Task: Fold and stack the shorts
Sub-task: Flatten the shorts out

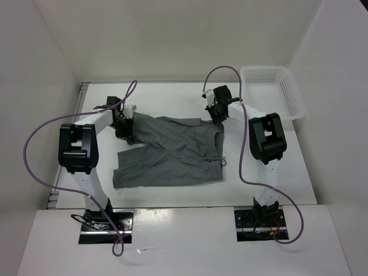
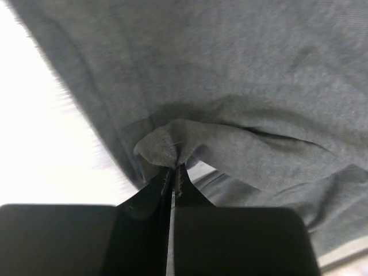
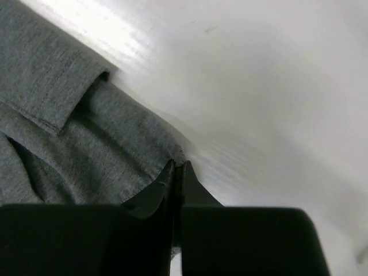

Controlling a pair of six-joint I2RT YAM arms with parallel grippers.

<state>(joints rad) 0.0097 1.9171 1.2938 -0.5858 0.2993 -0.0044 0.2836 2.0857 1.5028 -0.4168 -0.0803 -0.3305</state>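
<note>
The shorts [image 1: 172,155] are being pinched at the far leg's hem by the left gripper [image 2: 173,171] and at the far edge by the right gripper [image 3: 177,167] — probably for folding.

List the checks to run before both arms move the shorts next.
1. Left claw shut on shorts: ok, pinching a fabric fold.
2. Right claw shut on shorts: ok, but only at the very edge.
3. Both grips on the far edge: not ok, only the right one is.
4. Shorts lying flat: not ok, creased through the middle.
5. Drawstring tucked: not ok, loose at the waistband.
6. Basket apart from shorts: ok.
</note>
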